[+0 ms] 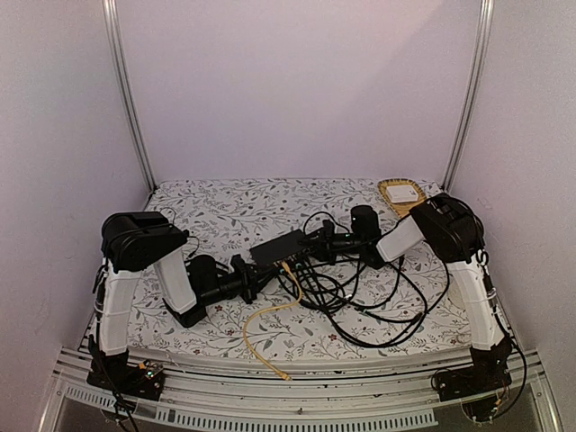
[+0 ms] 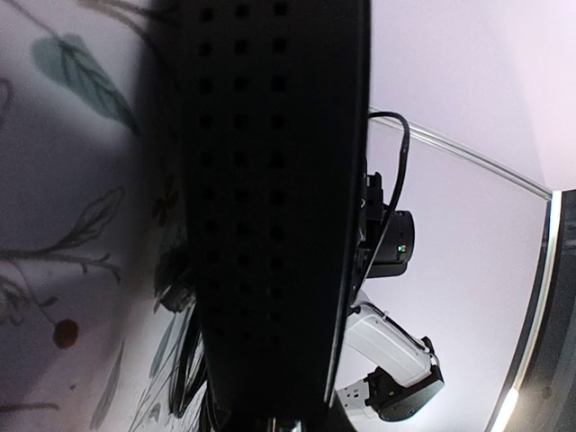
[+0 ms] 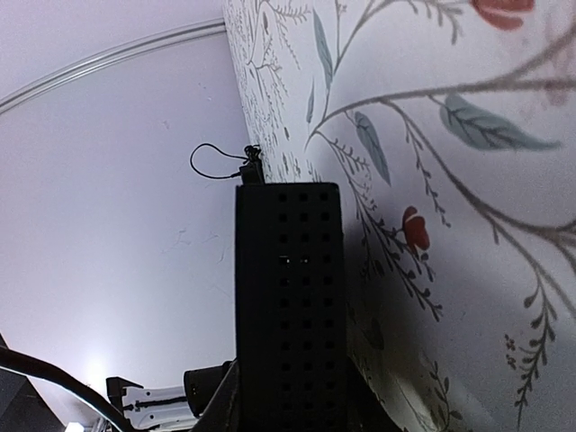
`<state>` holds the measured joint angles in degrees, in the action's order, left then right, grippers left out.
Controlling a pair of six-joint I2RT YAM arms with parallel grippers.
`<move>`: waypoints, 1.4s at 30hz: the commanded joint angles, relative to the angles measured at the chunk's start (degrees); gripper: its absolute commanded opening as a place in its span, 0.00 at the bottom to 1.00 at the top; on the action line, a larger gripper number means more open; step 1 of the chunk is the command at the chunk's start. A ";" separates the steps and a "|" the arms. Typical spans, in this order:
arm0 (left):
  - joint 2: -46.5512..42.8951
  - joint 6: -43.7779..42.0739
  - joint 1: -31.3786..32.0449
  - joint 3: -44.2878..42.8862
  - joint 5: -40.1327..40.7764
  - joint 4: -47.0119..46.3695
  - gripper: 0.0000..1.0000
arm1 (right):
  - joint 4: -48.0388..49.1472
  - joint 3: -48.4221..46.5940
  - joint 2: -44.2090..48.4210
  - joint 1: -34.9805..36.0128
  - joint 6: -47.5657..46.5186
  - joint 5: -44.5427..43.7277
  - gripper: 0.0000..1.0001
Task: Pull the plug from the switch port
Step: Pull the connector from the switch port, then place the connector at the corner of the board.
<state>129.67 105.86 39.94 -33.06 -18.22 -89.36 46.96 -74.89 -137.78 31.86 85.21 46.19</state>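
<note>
Here the switch (image 1: 279, 245) lies slantwise at the middle of the counter (image 1: 216, 202). The left hand (image 1: 250, 272) is clamped on a plug by the switch's 8 o'clock end and the right hand (image 1: 326, 241) grips its 2 o'clock end. The plug (image 1: 286, 266) of the yellow cable (image 1: 261, 315) meets the switch's near long edge, and the cable trails towards 6 o'clock. Black cables (image 1: 360, 297) tangle at 4 o'clock. A basket (image 1: 389, 187) holding a white box (image 1: 404, 193) sits at 1 o'clock.
</note>
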 commanded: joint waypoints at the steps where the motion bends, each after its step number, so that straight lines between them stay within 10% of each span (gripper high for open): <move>1: 11.62 -2.19 1.45 -2.95 -2.08 -15.05 0.00 | 8.46 -4.04 0.01 1.10 1.80 -4.75 0.02; 30: -1.48 -4.37 -0.72 11.77 5.29 -14.39 0.00 | 5.10 2.21 10.42 -4.78 -4.02 -6.63 0.02; 42: -22.73 -12.02 -5.34 15.19 4.62 4.46 0.00 | 3.82 3.47 13.50 -8.26 -6.91 -7.98 0.02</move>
<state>114.67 98.19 36.82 -17.85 -13.80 -87.96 46.76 -71.50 -129.43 25.36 79.02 38.37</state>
